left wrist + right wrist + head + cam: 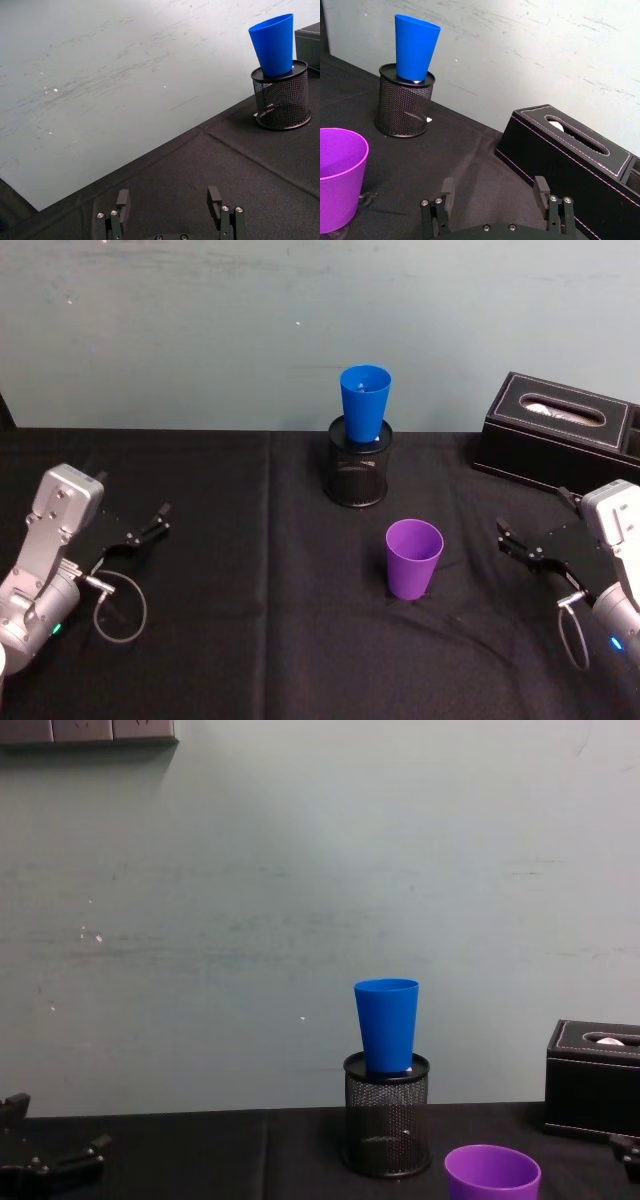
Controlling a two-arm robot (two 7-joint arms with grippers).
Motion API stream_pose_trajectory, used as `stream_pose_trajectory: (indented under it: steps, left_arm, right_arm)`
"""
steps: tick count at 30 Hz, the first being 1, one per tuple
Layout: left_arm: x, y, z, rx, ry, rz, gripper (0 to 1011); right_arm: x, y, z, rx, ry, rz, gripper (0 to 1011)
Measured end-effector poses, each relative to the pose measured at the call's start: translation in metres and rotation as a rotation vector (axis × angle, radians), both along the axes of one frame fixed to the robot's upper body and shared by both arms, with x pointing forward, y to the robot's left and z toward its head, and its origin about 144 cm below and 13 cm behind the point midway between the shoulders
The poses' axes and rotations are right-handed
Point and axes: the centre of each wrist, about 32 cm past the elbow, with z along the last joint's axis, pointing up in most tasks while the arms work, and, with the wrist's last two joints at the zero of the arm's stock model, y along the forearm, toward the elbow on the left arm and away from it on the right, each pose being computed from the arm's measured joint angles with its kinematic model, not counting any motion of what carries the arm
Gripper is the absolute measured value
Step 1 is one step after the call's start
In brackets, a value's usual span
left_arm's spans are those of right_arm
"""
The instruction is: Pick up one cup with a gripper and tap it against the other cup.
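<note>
I have the purple cup [414, 558] standing upright on the black table [260, 660], a little right of centre and nearer to me than the blue cup [364, 402]. The blue cup stands upright with its base down on top of the upturned mesh holder [357, 472], farther back and slightly left of the purple one. The two cups are apart, not touching. A black tissue box [555, 430] lies at the far right, close to the wall [200, 330].

My right gripper [494, 191] is at the right edge of the table, to the right of the purple cup and clear of it. Its fingers are spread apart with nothing between them. From its wrist I see the purple cup close by and the blue cup on top of the holder beyond.

My left gripper [168, 201] is at the near left, well apart from both cups, fingers likewise spread and empty.
</note>
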Motion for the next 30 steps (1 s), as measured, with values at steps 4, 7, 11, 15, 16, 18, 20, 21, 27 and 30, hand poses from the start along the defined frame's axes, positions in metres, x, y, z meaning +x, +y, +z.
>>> stream_pose_trajectory:
  steps: [4,7,11,15,16,18,20,21,27,30]
  left_arm:
    - [0.0,0.0,0.0,0.0,0.0,0.0,1011]
    - [0.0,0.0,0.0,0.0,0.0,0.0,1011]
    - [0.0,0.0,0.0,0.0,0.0,0.0,1012]
    - [0.0,0.0,0.0,0.0,0.0,0.0,1011]
    - [0.0,0.0,0.0,0.0,0.0,0.0,1012]
    - [0.0,0.0,0.0,0.0,0.0,0.0,1012]
    - [0.0,0.0,0.0,0.0,0.0,0.0,1011]
    - [0.0,0.0,0.0,0.0,0.0,0.0,1011]
    - [0.0,0.0,0.0,0.0,0.0,0.0,1011]
    - [0.0,0.0,0.0,0.0,0.0,0.0,1011]
  right_arm:
    - [0.0,0.0,0.0,0.0,0.0,0.0,1003]
    - [0.0,0.0,0.0,0.0,0.0,0.0,1003]
    - [0.0,0.0,0.0,0.0,0.0,0.0,1002]
    - [0.0,0.0,0.0,0.0,0.0,0.0,1003]
    - [0.0,0.0,0.0,0.0,0.0,0.0,1003]
    - [0.0,0.0,0.0,0.0,0.0,0.0,1003]
    - [0.0,0.0,0.0,0.0,0.0,0.0,1003]
    - [0.0,0.0,0.0,0.0,0.0,0.0,1003]
    - [0.0,0.0,0.0,0.0,0.0,0.0,1003]
    - [0.0,0.0,0.0,0.0,0.0,0.0,1003]
